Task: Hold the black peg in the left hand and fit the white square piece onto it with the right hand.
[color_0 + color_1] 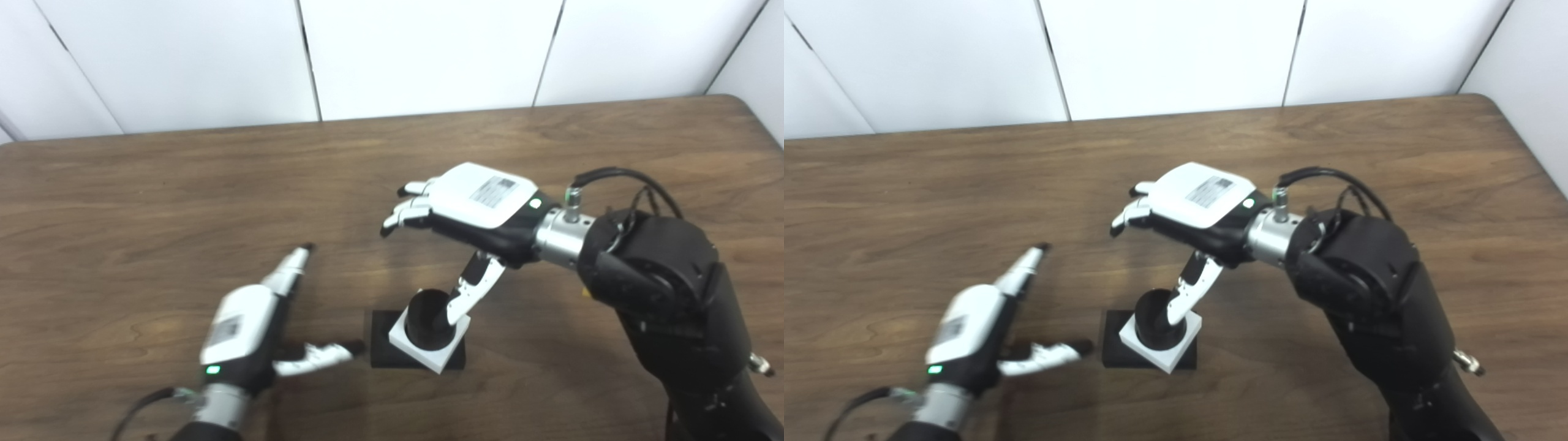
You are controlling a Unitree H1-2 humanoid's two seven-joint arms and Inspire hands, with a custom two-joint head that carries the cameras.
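A: Left eye view: where is the peg [429, 318]?
B: Below the right hand [474, 208], piece [429, 343] seated around it.
A: Hand states?
B: Both spread, empty; left hand [245, 334] beside the peg.

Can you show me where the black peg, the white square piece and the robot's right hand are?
black peg [429, 318], left eye view, on its round top.
white square piece [442, 359], left eye view, on its near corner.
right hand [1200, 199], right eye view, on the white back.
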